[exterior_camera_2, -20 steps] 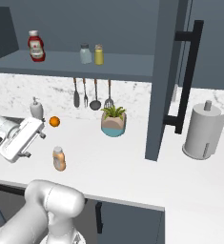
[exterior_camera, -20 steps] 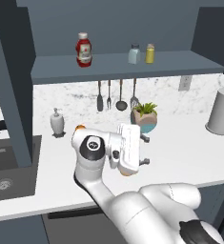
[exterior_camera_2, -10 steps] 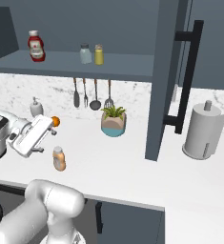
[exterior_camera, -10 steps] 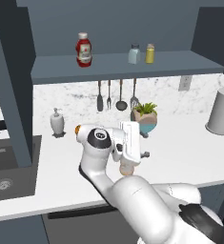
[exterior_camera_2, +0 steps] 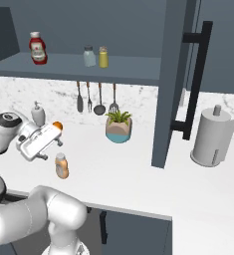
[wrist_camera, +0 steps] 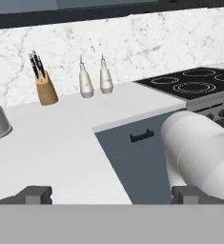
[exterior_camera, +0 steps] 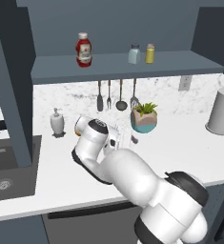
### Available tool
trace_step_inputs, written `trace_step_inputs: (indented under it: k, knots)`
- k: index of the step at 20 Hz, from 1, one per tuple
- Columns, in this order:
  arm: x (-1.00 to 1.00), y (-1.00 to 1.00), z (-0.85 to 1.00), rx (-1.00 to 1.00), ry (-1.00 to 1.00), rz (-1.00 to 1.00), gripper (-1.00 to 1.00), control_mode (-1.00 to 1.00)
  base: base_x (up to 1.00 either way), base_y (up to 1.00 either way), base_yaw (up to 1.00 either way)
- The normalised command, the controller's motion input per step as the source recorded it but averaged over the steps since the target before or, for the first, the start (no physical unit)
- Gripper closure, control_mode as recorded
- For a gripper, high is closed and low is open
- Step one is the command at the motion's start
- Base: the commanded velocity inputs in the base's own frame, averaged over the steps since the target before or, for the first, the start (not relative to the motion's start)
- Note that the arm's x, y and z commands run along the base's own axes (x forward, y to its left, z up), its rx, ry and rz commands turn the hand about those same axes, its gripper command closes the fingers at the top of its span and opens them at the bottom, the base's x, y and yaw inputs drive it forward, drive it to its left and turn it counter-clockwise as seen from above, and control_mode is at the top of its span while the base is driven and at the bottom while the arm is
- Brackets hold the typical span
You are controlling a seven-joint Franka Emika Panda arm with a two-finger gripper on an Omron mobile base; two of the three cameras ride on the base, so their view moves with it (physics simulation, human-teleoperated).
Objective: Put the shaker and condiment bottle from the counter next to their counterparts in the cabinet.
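The peach-orange condiment bottle (exterior_camera_2: 61, 165) stands upright on the white counter (exterior_camera_2: 138, 174) near its front edge. My gripper (exterior_camera_2: 51, 150) hovers just above and left of it, tilted, not touching it. Its fingertips (wrist_camera: 35, 194) stand wide apart with nothing between them, so my gripper (wrist_camera: 111, 195) is open. On the cabinet (exterior_camera: 127, 66) shelf the pale blue-grey shaker (exterior_camera: 134, 54) stands beside the yellow shaker (exterior_camera: 150, 53), and the red ketchup bottle (exterior_camera: 84, 49) stands alone further left. My arm hides the condiment bottle in the left base view.
An orange (exterior_camera_2: 57, 126), a soap dispenser (exterior_camera_2: 38, 113), a potted plant (exterior_camera_2: 118, 130) and hanging utensils (exterior_camera_2: 94, 97) sit at the back of the counter. The open cabinet door (exterior_camera_2: 171, 79) and a paper towel roll (exterior_camera_2: 211, 137) stand to the right. A sink (exterior_camera: 4, 167) lies left.
My hand has turned and shifted a little rightward and upward above the condiment bottle, still open. The bottle and the things on the shelf have not moved.
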Motion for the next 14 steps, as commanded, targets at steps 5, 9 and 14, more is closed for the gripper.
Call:
trace_step_inputs:
  k: [5, 9, 14]
  knots:
    - [0.12, 0.06, -0.14, 0.01, 0.00, -0.07, -1.00, -1.00, 0.00, 0.00, 0.00]
    - [0.02, 0.01, -0.31, 0.03, 0.01, 0.00, -1.00, -1.00, 0.00, 0.00, 0.00]
    - [0.03, 0.04, -0.60, 0.06, 0.02, 0.00, -1.00, -1.00, 0.00, 0.00, 0.00]
